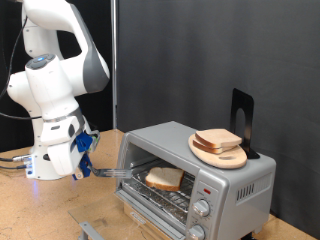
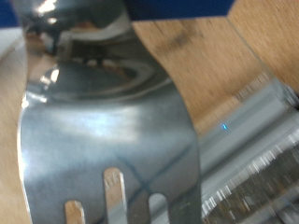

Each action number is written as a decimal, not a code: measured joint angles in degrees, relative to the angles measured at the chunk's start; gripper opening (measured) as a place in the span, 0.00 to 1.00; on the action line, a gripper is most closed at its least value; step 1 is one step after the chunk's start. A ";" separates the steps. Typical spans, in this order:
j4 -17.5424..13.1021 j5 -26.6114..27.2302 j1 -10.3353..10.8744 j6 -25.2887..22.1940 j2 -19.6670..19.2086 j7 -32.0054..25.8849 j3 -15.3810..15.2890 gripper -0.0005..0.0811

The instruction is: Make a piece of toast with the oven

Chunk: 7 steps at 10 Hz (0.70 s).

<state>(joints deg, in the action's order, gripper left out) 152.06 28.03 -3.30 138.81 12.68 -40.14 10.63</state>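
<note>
Toast [image 1: 165, 179] inside open oven [image 1: 232, 172] (spatula [image 1: 122, 173] beside)

Oven [image 1: 200, 170] silver-grey, toast [image 1: 164, 179] pale with tan crust, plate [image 1: 218, 152] light wood, spatula [image 2: 107, 140] shiny slotted steel

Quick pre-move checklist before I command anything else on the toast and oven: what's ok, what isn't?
1. Oven door open: ok.
2. Piece of toast lying on the rack inside: ok.
3. Two spare slices on the wooden plate atop the oven, undisturbed: ok.
4. Metal spatula at the gripper, blade reaching toward the oven opening: ok.
5. Jaws firmly closed on the spatula handle: ok.
6. Blade clear of the toast: ok.
</note>
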 joint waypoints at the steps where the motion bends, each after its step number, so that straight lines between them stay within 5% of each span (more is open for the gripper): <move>1: -1.25 3.95 0.06 -4.34 1.39 -2.78 1.19 0.45; 4: -5.30 9.33 0.00 -15.29 5.83 -3.91 3.87 0.45; 7: -6.61 9.25 -0.02 -17.85 7.90 -0.31 3.60 0.45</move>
<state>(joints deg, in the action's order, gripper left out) 145.45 37.28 -3.32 120.96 20.58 -40.45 14.24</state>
